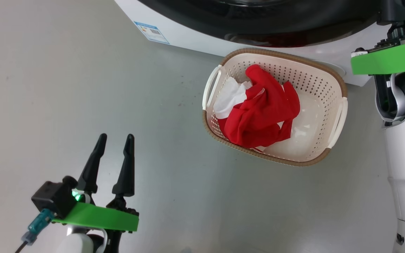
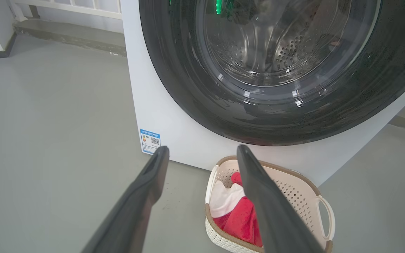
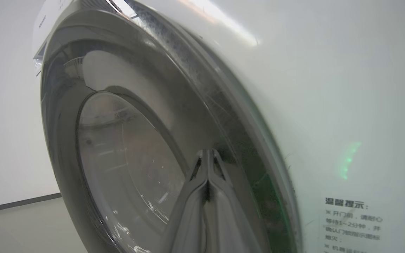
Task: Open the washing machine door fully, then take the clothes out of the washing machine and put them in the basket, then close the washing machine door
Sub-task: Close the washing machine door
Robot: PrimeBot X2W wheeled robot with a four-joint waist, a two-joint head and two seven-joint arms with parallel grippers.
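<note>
The red clothes (image 1: 258, 112), crumpled with white trim showing, are piled in the cream basket (image 1: 323, 70) just before the washer (image 2: 153, 105). Its door (image 2: 174, 80) is shut. The left gripper (image 1: 116, 137) is held spread, well off the washer. The right gripper (image 3: 207, 153) is pressed together at the door's rim.

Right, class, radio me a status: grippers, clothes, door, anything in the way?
Left gripper open, empty. Right gripper shut, tips by washing machine door. Clothes in basket. Door looks closed; no obstruction seen.
</note>
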